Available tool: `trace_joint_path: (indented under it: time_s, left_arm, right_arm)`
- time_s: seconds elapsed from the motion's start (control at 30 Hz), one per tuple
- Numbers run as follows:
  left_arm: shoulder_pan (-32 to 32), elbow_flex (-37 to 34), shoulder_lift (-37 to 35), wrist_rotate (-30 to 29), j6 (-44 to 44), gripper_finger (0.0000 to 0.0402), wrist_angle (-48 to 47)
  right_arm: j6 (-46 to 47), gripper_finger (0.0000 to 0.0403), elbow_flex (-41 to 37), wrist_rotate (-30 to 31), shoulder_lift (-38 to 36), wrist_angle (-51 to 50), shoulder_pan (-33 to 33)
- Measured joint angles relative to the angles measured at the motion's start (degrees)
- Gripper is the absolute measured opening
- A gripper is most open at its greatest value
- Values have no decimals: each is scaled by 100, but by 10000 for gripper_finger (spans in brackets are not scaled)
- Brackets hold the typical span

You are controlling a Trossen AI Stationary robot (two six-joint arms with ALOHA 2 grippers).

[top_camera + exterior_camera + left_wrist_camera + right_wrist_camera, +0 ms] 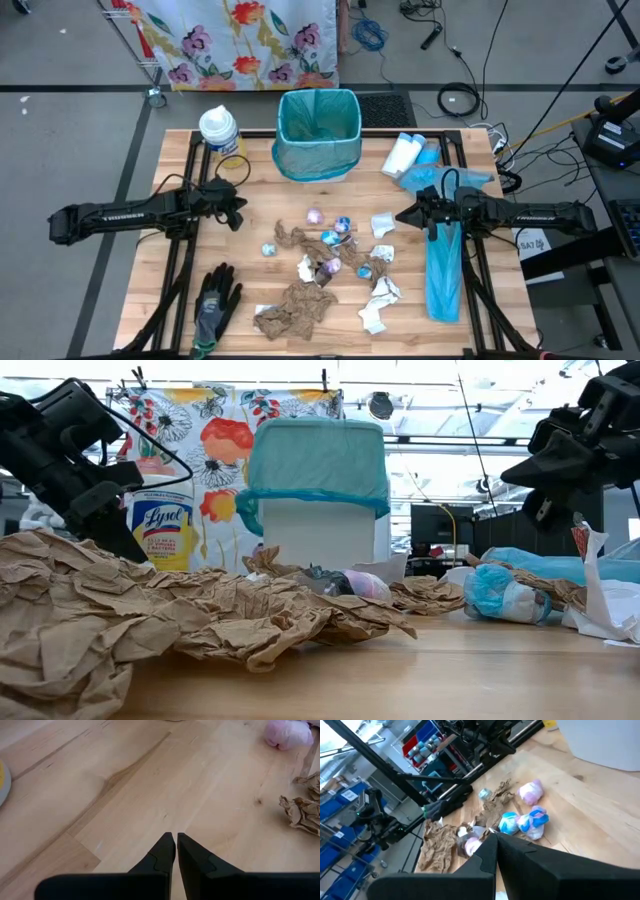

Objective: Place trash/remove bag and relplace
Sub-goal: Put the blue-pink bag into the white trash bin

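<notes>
Bare wood lies between the lined bin and the trash, which is scattered in front of it in no single direction. The left gripper and right gripper flank the trash, both clenched and empty.

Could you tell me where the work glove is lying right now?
In the high view, the work glove lies at the table's near left corner, just left of the large crumpled brown paper towel.
</notes>
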Motion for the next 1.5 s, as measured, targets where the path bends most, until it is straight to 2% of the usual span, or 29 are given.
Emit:
trace_joint_path:
  time_s: [0.2,0.53,0.63,0.73,0.83,0.93,1.23,1.5]
  left_arm:
    - [0,0,-1,1,0,27,0]
    - [0,1,0,-1,0,27,-1]
    - [0,0,-2,1,0,27,-2]
    - [-2,2,0,1,0,27,-2]
    - [0,1,-1,0,0,27,-2]
    - [0,0,-2,1,-1,27,-2]
    - [0,2,-2,-1,-2,27,-2]
    - [0,2,-2,1,-2,27,-2]
  right_arm:
    - [-412,2,2,165,0,7,-4]
    - [15,1,35,312,44,-150,-11]
    - [18,0,486,661,164,-751,-11]
    - [-331,0,1363,1337,431,-1740,-11]
    - [-621,0,2379,1980,859,-2684,-11]
    - [-708,0,3360,2286,1432,-3370,-13]
    - [-694,0,5370,2199,3690,-4762,-10]
    - [-746,0,6201,1606,5461,-5255,0]
